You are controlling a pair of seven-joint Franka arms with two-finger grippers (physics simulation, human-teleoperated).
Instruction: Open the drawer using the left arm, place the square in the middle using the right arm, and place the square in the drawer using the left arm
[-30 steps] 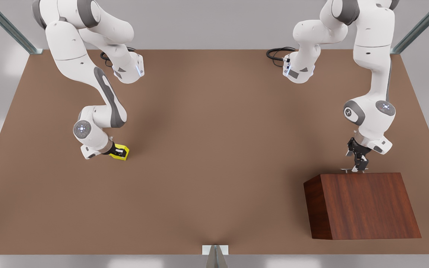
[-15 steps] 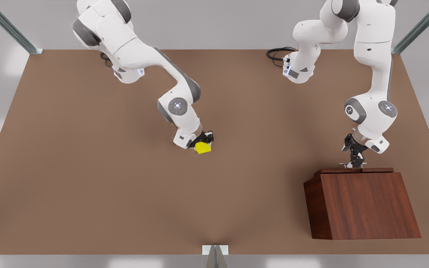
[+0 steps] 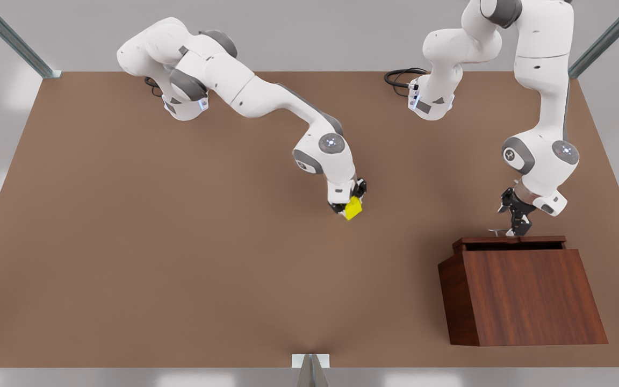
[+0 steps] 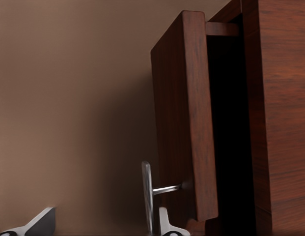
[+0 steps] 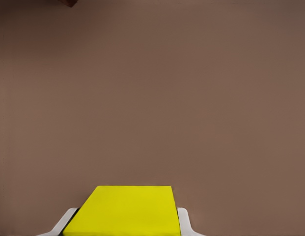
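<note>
The yellow square hangs just above the middle of the brown tabletop, with my right gripper shut on it. In the right wrist view its fingers flank the square. On the front view's right, my left gripper sits at the silver handle of the drawer, which is pulled partly out of the wooden box. In the left wrist view the handle bar stands between the spread fingers, close against one of them, in front of the drawer front.
The wooden box stands near the table's front right corner in the front view. Both arm bases sit at the far edge, with black cables beside them. Bare brown tabletop lies under the square.
The right arm has swung the square from the front view's left to the table's middle. The left gripper has drawn back with the handle, and the drawer has slid open.
</note>
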